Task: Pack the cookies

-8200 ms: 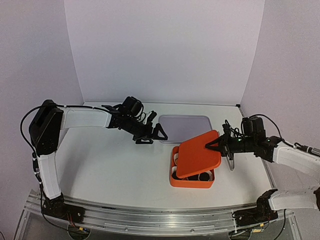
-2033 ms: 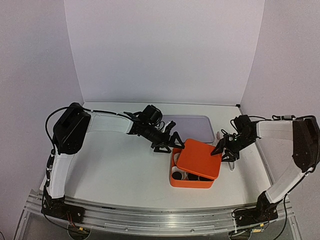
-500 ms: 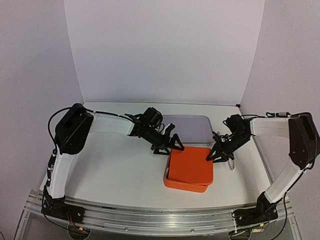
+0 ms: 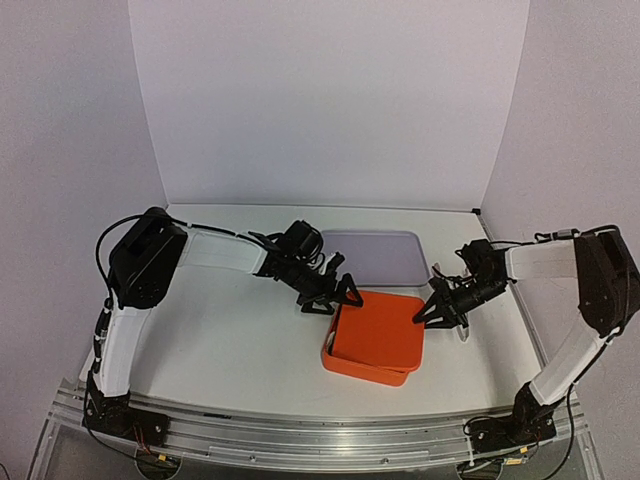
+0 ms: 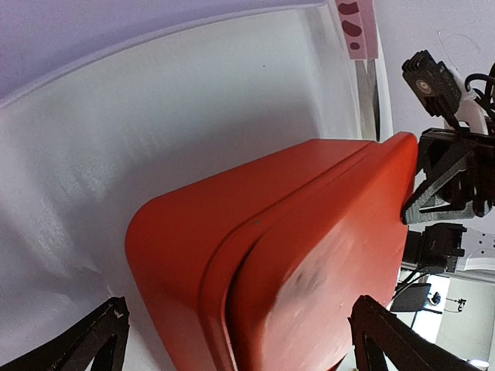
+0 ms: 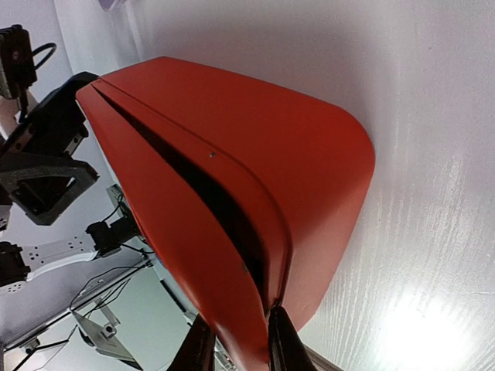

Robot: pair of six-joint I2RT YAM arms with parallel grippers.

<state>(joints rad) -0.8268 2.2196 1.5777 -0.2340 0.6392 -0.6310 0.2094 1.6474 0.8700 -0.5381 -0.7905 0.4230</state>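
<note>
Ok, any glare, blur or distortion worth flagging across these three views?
Top external: evenly lit, sharp, only soft shadows. Left wrist: the orange lid looks soft and smeared near the lens, and the scene is tilted. Right wrist: bright glare on the table, and the lid is stretched by closeness.

You've got bright, even, diffuse light in the top view; only soft shadows under the arms toward the counter's [image 4: 240, 330] sides. Right wrist: white glare on counter. Left wrist: lid [image 5: 309, 270] close-up smeared, edges bent wide-angle.
</note>
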